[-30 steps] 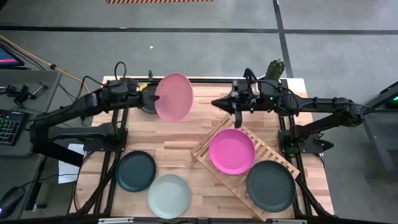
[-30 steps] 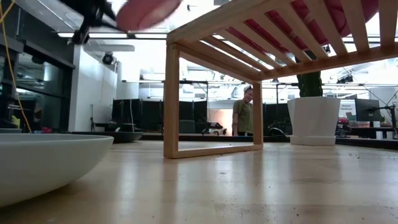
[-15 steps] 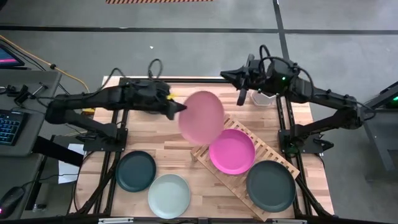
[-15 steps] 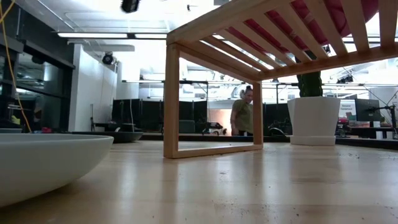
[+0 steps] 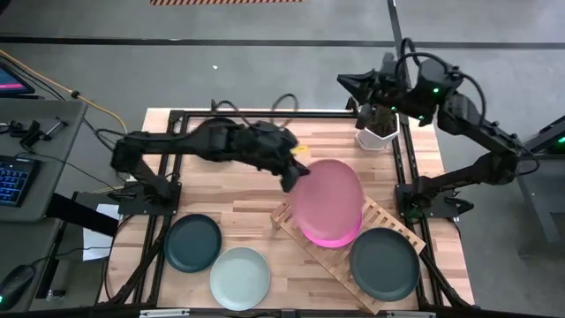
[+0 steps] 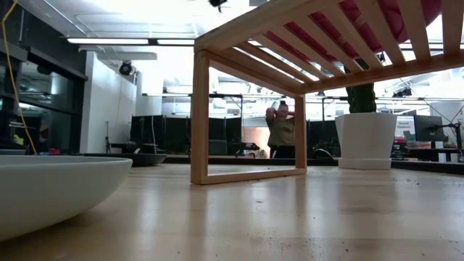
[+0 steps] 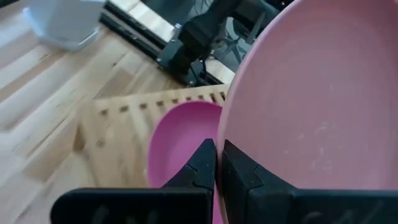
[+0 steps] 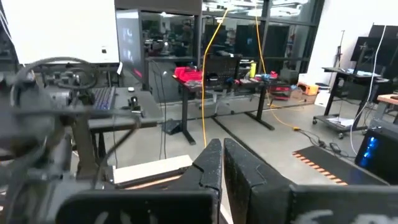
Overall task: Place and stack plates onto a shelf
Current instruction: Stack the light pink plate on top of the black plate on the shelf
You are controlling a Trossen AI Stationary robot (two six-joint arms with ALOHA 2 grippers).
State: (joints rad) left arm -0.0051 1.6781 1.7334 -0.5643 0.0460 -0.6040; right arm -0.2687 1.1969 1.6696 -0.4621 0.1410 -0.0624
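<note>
The left gripper (image 5: 294, 174) is clamped on the rim of the light pink plate (image 5: 327, 197), its fingers (image 7: 205, 168) pinching the edge with almost no gap. The plate hangs over the magenta plate (image 5: 334, 237), which lies on the shelf (image 5: 380, 216). In the high view the pink plate covers most of the magenta one; whether the two touch cannot be determined.

Risk points:

- Edge grasp. The plate is held at one rim point only. The far side may sag or swing, and the plate may slip from the fingers before it is seated.
- Tilt at release. In the left wrist view the pink plate sits at an angle over the magenta plate (image 7: 180, 143). A release at an angle may leave it off-centre or let it slide toward the worktop (image 5: 238, 199).
- Shelf disturbance. Downward pressure may shift the shelf and the dark grey plate (image 5: 385, 264) at its other end.

The right gripper (image 5: 349, 82) is raised at the far corner near a white pot (image 5: 378, 134), its fingers nearly together and holding nothing.
</note>
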